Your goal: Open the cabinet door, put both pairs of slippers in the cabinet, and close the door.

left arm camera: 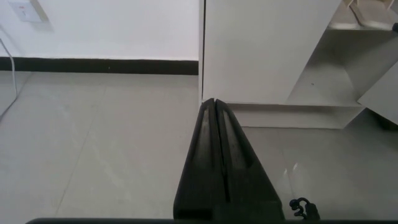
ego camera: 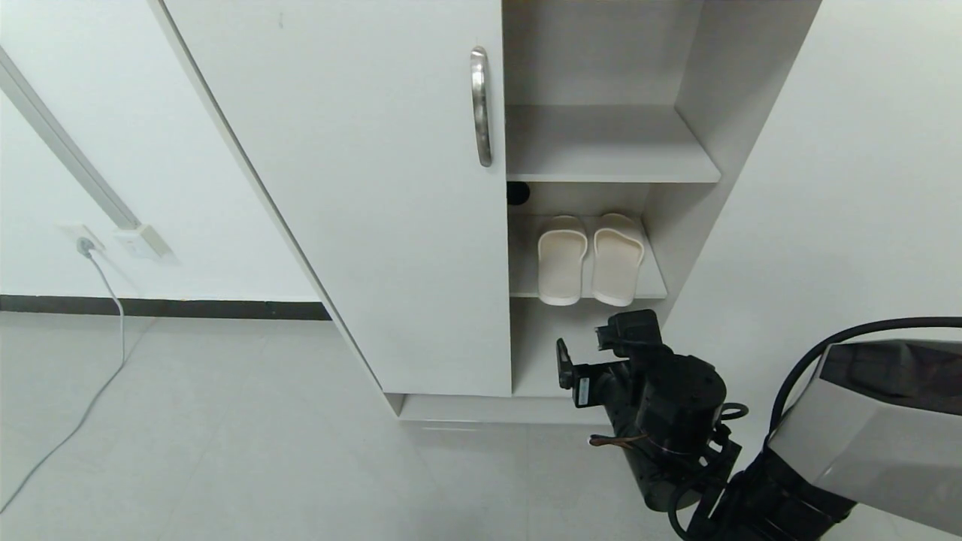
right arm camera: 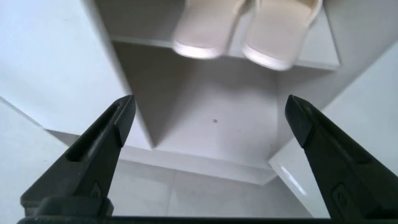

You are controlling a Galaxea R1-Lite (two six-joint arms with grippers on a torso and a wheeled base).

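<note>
- One cream slipper pair [ego camera: 591,259] is lying on the middle cabinet shelf [ego camera: 655,289].
- Right claw [right arm camera: 209,109] is hanging apart lower down, before the bottom compartment; left claw [left arm camera: 215,124] is pressed together.
- Likely best: backing straight out, clearing the shelf edge.

Plain home entryway: white shoe cabinet [ego camera: 353,188], pale tiled floor [ego camera: 225,451], wall socket [ego camera: 86,244] with cord [ego camera: 121,330].

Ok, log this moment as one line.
cabinet: right side open | slippers: one pair on middle shelf | right gripper: open, empty, facing bottom compartment | left gripper: shut, above floor
</note>
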